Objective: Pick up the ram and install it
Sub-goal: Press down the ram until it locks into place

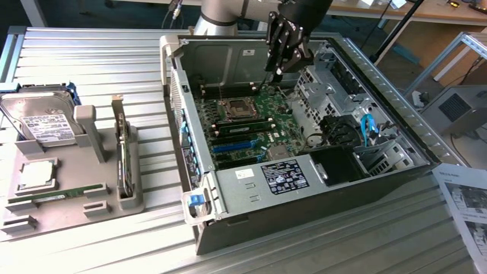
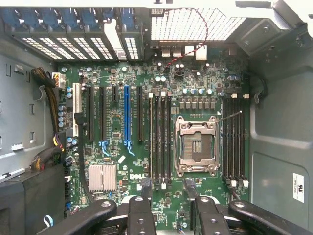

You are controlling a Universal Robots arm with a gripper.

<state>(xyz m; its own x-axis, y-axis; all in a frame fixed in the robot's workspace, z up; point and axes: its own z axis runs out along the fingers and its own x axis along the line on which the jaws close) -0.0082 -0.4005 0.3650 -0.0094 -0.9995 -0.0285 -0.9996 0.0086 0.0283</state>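
The ram (image 1: 57, 196) is a thin green stick standing on its long edge in its holders near the front edge of the grey fixture tray (image 1: 106, 208), at the exterior view's left. My gripper (image 1: 279, 67) hangs well away from it, over the back of the open computer case (image 1: 251, 194). It points down at the motherboard (image 1: 263, 108). In the wrist view the gripper (image 2: 167, 185) is open, its black fingertips (image 2: 145, 184) apart with nothing between them. Below them lie the long black memory slots (image 2: 160, 139) next to the open processor socket (image 2: 196, 147).
On the tray also sit a hard drive (image 1: 38, 120), a square silver processor chip (image 1: 36, 174) and an upright card with a metal bracket (image 1: 120, 148). Inside the case are a drive cage (image 1: 335, 91), black and blue cables (image 1: 357, 128) and the power supply (image 1: 281, 174). Papers (image 1: 466, 197) lie at the right.
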